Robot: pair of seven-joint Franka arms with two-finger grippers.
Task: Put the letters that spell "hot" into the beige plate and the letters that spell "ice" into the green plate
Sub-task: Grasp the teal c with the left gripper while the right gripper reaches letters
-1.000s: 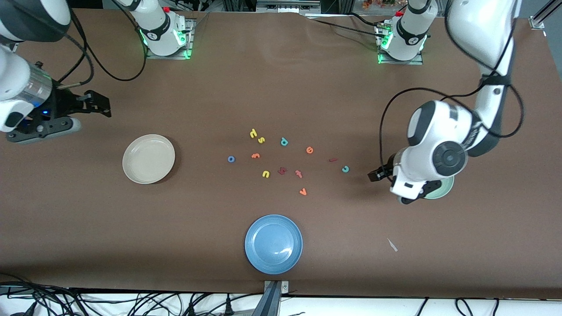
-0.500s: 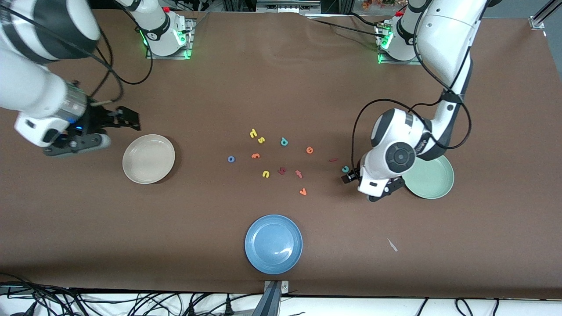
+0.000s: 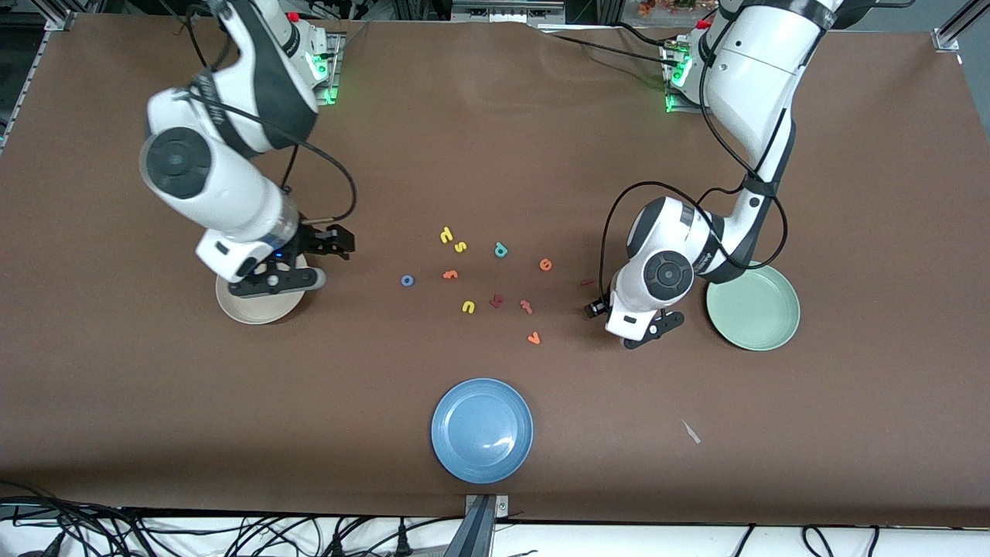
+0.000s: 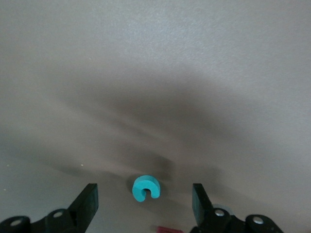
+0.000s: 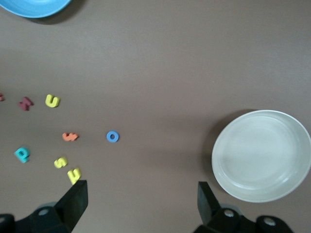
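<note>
Since a second ago both my arms have swung in from the table's ends toward the scattered letters: my left gripper [image 3: 595, 308] has left the pale mint-green round plate [image 3: 754, 305] uncovered, and my right gripper [image 3: 340, 240] has come across the cream-beige round plate [image 3: 249, 313], which my wrist now partly hides. Bare brown table [image 3: 495, 139] lies wide open on every side of the letter cluster, and the three plates sit well apart from it. My left fingers [image 4: 90, 194] are spread low over the table with the tiny teal foam c [image 4: 145, 187] between them, touching neither; the dark red short bar i [image 3: 587, 282] lies just beside it. My right fingers [image 5: 75, 194] are also spread wide and hold nothing, hanging over bare table between the beige plate and the blue ring-shaped o [image 3: 407, 280]. Near the o lie an orange m-like letter and, farther from the front camera, the yellow h [image 3: 446, 234]; the orange round e [image 3: 545, 264] sits toward my left arm's end of the cluster. Both plates are bare inside where I can see them, as is the blue round plate [image 3: 482, 429], nearest the front camera.
</note>
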